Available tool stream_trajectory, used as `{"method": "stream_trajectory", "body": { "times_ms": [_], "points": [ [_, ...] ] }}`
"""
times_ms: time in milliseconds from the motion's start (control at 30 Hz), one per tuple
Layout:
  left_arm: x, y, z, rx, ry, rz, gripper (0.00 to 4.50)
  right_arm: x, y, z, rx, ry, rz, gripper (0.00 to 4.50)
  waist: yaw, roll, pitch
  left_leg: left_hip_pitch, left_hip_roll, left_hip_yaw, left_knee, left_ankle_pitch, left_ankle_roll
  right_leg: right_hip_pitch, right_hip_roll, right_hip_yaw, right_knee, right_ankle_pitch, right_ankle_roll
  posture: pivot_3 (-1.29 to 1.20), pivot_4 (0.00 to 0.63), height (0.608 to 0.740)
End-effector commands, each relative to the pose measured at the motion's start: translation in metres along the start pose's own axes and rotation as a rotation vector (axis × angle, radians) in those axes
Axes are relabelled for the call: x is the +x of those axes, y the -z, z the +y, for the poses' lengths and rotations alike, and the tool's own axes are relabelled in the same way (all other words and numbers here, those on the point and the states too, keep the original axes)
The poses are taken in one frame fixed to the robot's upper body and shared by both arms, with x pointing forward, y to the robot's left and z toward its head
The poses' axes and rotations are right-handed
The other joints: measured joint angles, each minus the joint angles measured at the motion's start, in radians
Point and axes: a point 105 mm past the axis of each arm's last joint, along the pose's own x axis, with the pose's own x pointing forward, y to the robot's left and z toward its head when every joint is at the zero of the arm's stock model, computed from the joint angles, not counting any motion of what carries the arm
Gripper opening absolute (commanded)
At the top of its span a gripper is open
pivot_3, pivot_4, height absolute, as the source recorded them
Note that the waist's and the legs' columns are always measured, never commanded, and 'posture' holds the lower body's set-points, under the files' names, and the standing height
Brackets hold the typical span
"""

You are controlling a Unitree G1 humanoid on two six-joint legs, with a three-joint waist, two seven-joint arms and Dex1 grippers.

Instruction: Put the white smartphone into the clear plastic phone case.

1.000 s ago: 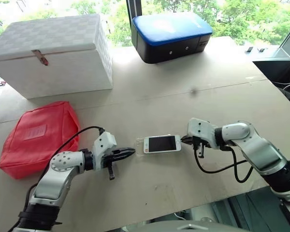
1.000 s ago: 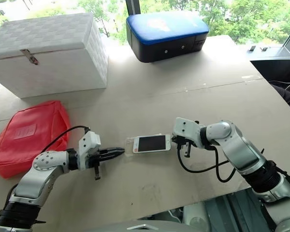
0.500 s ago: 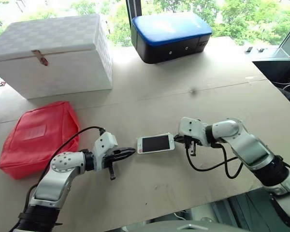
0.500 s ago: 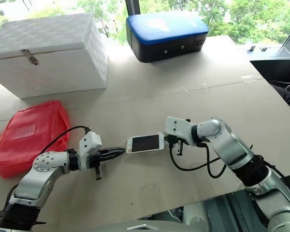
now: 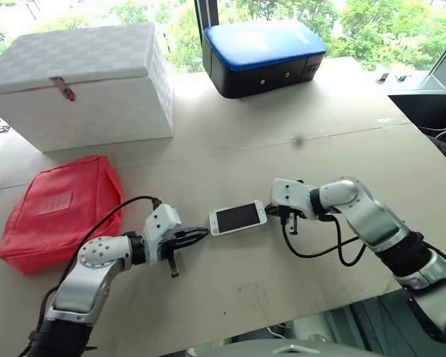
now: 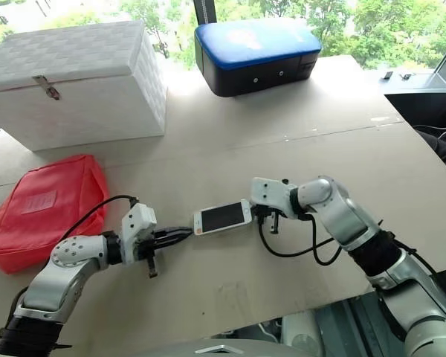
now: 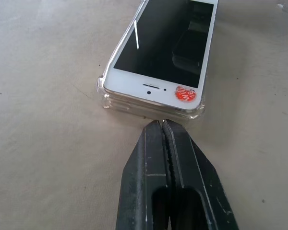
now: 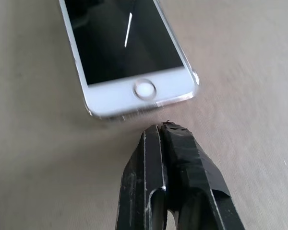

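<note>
Just ahead of the clenched left gripper (image 7: 162, 122), the phone (image 7: 159, 50) is seen lying in the case (image 7: 105, 99). At its far end, the right gripper (image 8: 161, 127) is clenched too, empty. Both ends should be pressed squarely so the phone is seated evenly.

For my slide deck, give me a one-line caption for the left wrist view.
Shut left tool at the end of the white smartphone, seated in its clear plastic phone case.

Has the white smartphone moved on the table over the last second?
Yes. The white smartphone has slid toward the left hand, closing the gap, pushed along by the right hand.
</note>
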Motion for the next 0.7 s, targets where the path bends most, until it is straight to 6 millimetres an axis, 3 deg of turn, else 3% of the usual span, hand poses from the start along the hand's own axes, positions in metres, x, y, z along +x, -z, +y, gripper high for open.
{"method": "stream_trajectory", "body": {
  "times_ms": [33, 167, 467, 633, 700],
  "points": [
    [-0.008, -0.007, 0.001, 0.012, -0.012, -0.018, 0.03, -0.021, -0.033, -0.003, 0.010, -0.010, -0.163, 0.00, -0.003, 0.000, 0.000, 0.000, 0.000, 0.000, 0.000, 0.000, 0.000, 0.000, 0.000, 0.000, 0.000, 0.000, 0.000, 0.00, 0.150, 0.740],
    [-0.009, -0.008, 0.000, 0.012, -0.004, -0.016, 0.03, -0.013, -0.055, 0.004, 0.007, -0.072, -0.260, 0.00, -0.004, -0.001, 0.000, 0.000, 0.001, 0.000, -0.001, -0.002, 0.004, 0.000, 0.001, 0.000, 0.000, 0.000, 0.000, 0.00, 0.150, 0.740],
    [-0.006, -0.010, -0.001, 0.015, -0.001, -0.020, 0.03, 0.052, -0.089, 0.029, 0.026, -0.347, -0.402, 0.00, -0.004, -0.001, 0.001, 0.001, 0.001, 0.000, 0.001, -0.002, 0.004, 0.000, 0.002, 0.000, 0.002, 0.000, 0.000, 0.00, 0.150, 0.740],
    [-0.005, -0.011, -0.006, 0.014, -0.004, -0.019, 0.03, 0.085, -0.072, 0.048, 0.030, -0.488, -0.303, 0.00, -0.003, -0.001, 0.001, 0.000, 0.000, 0.000, 0.001, 0.000, 0.000, 0.000, 0.002, 0.001, 0.001, 0.000, -0.001, 0.00, 0.150, 0.740],
    [-0.005, -0.010, -0.008, 0.013, -0.009, -0.017, 0.03, 0.100, -0.049, 0.054, -0.003, -0.499, -0.176, 0.00, -0.005, -0.001, 0.000, 0.000, -0.001, 0.001, 0.001, 0.000, 0.000, 0.000, 0.002, 0.002, 0.001, 0.000, -0.001, 0.00, 0.150, 0.740]
  ]
}}
